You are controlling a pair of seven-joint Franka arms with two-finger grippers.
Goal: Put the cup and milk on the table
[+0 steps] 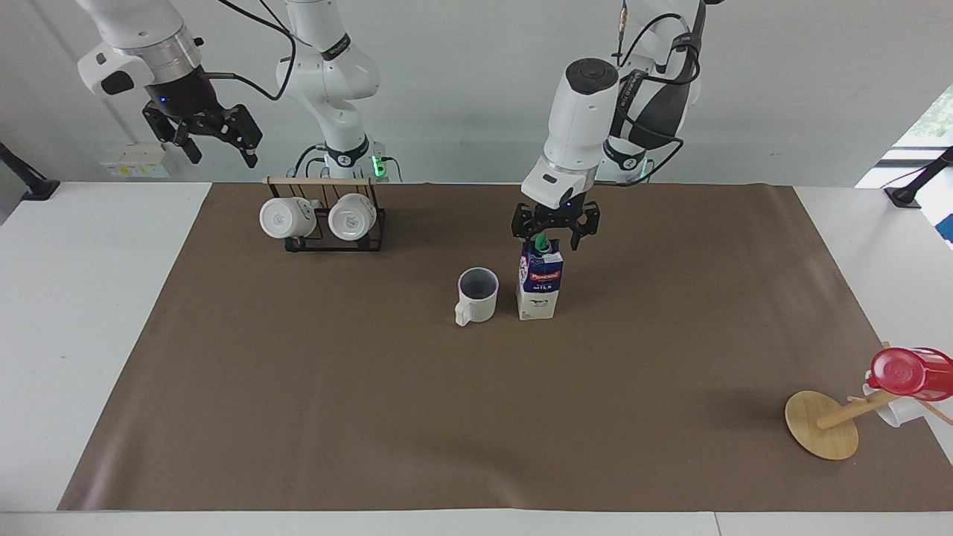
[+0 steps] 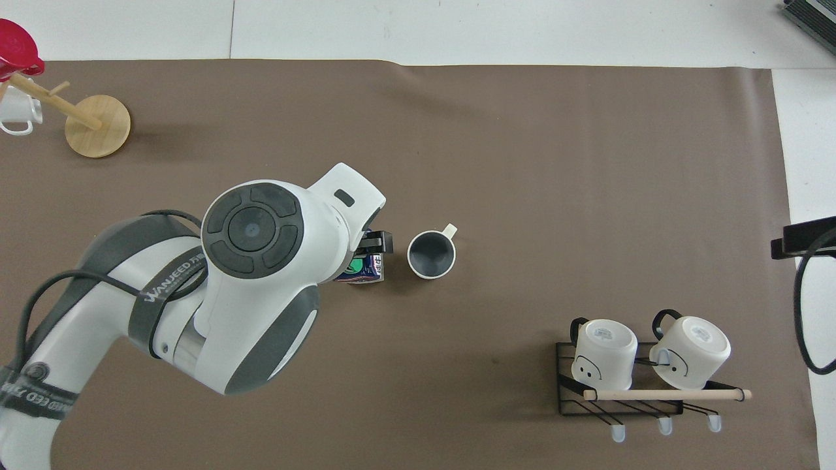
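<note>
The milk (image 1: 540, 286) stands upright on the brown mat (image 1: 372, 409) of the table (image 1: 89, 298), near its middle. Close beside it, toward the right arm's end, is the cup (image 1: 476, 295), upright, its handle turned away from the robots. My left gripper (image 1: 555, 237) hangs open just above the carton's green cap, not touching it. From overhead the left arm covers most of the milk (image 2: 362, 269), while the cup (image 2: 431, 254) shows whole. Open and holding nothing, my right gripper (image 1: 217, 145) waits high over the table's edge near the mug rack.
A black wire rack (image 1: 327, 223) holding two white mugs stands near the robots at the right arm's end. A wooden mug tree (image 1: 823, 424) stands upright with a red cup (image 1: 908, 372) at the left arm's end, farther from the robots.
</note>
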